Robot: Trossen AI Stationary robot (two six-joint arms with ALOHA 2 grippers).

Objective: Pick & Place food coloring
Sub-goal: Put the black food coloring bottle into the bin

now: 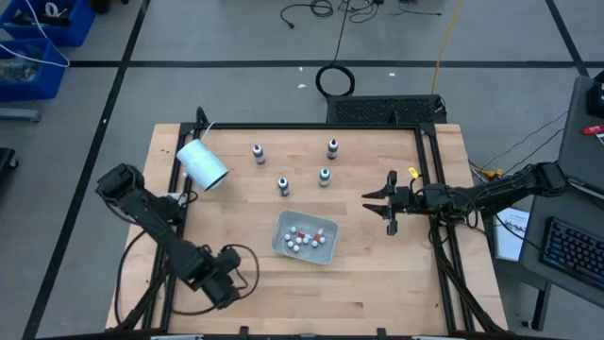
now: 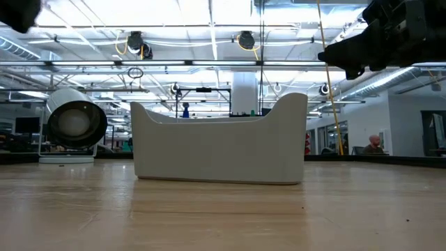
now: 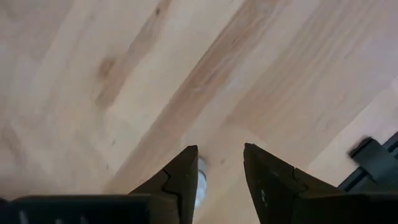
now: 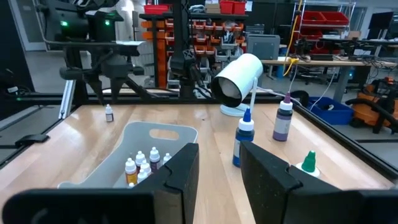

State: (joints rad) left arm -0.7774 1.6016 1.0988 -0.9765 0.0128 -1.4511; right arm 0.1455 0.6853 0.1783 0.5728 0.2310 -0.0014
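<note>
Lamp (image 1: 203, 165) is standing on its base at the far left of the table (image 1: 377, 283). The left gripper (image 1: 229, 283) is hanging low over the near left corner. Its fingers (image 3: 180, 180) are standing parted, with a small pale thing (image 3: 200, 179) beside 1 of them, not clamped. 4 food coloring bottles (image 1: 283, 185) are standing upright and apart in the middle, just beyond the white tray (image 1: 283, 247). The right gripper (image 1: 385, 203) is hovering right of them, open and holding nothing.
</note>
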